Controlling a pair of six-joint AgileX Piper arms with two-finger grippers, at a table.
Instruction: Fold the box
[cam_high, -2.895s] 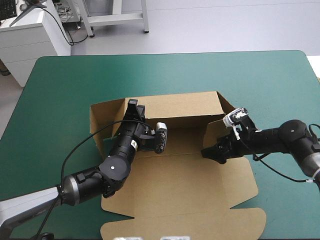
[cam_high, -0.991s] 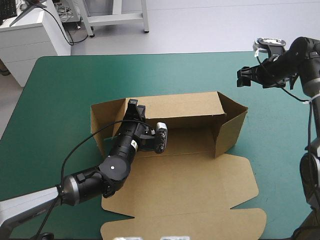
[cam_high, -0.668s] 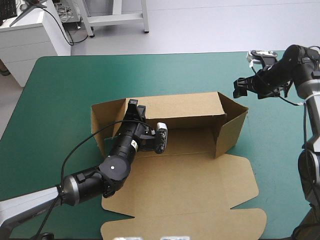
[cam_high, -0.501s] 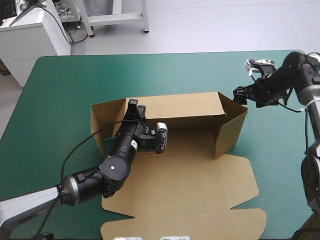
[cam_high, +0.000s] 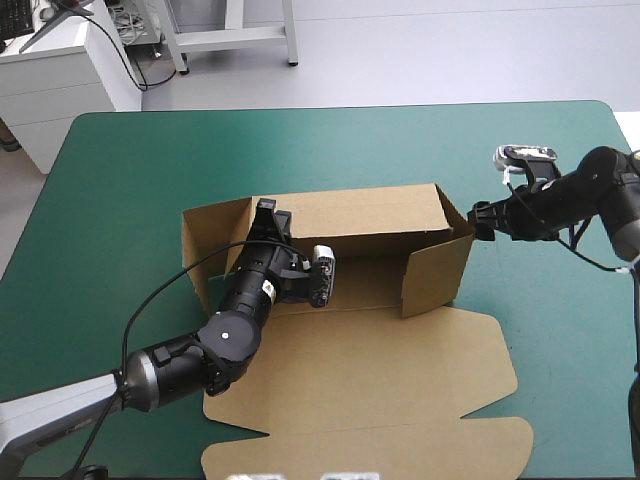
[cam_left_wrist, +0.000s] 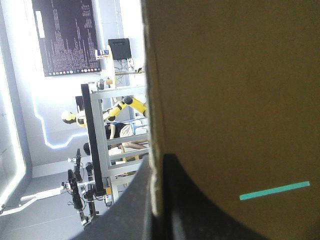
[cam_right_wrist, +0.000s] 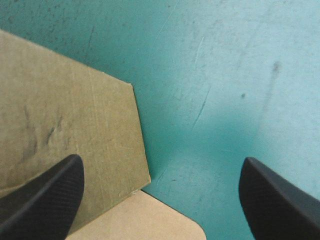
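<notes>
The brown box (cam_high: 370, 370) lies mid-table on the teal-green cover (cam_high: 130, 180), with its back wall (cam_high: 350, 210) and right end flap (cam_high: 438, 268) raised. The left gripper (cam_high: 264, 212) pinches the back wall. The right gripper (cam_high: 480, 218), its 2 fingers (cam_right_wrist: 45, 195) spread, hovers just outside that flap.

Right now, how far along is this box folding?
Done: the back wall of the box stands upright. In hand: the left gripper pinches that wall; the open right gripper sits outside the right side flap, which angles inward. Left: the front panels lie flat.
</notes>
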